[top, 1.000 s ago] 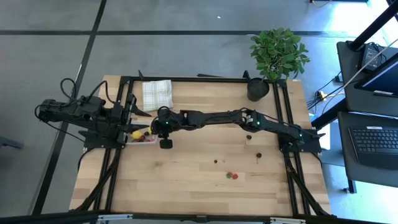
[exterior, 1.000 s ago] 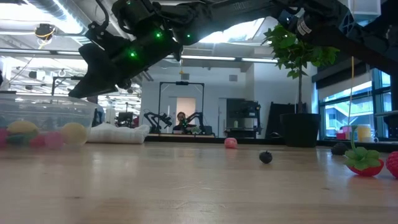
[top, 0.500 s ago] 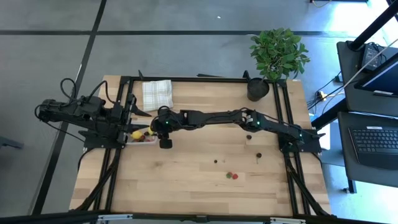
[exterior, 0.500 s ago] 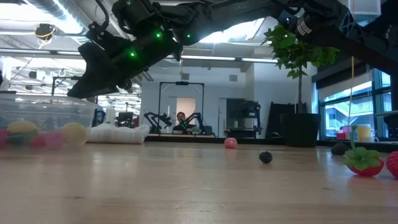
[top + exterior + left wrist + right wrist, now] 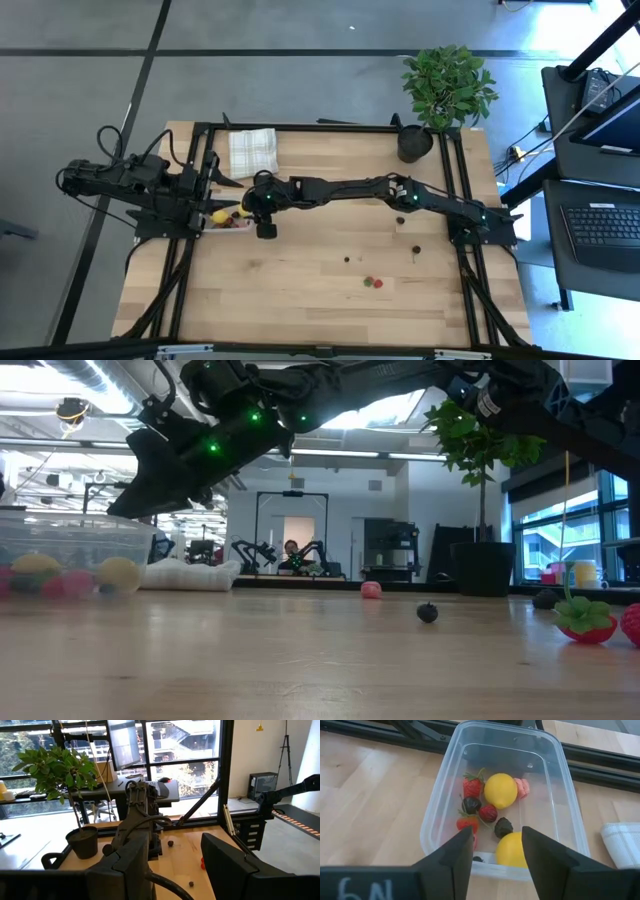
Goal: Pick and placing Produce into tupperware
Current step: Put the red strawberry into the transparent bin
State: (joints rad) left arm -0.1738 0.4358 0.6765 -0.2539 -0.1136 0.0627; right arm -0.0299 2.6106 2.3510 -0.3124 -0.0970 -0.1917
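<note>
The tupperware (image 5: 502, 795) sits at the worktop's (image 5: 330, 290) left edge holding two lemons, strawberries and dark cherries, directly below the right claw (image 5: 492, 852), whose fingers stand apart with nothing between them. Lifting away carelessly could clip the thin rim and tip it. The left claw (image 5: 175, 865), also open and empty, waits high above the container's level.

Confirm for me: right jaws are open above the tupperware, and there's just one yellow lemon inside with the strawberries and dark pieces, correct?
Not quite. The right wrist view shows two yellow lemons in the tupperware, not one. The rest holds: the right gripper hangs over it with jaws open, and strawberries and dark pieces lie inside.
</note>
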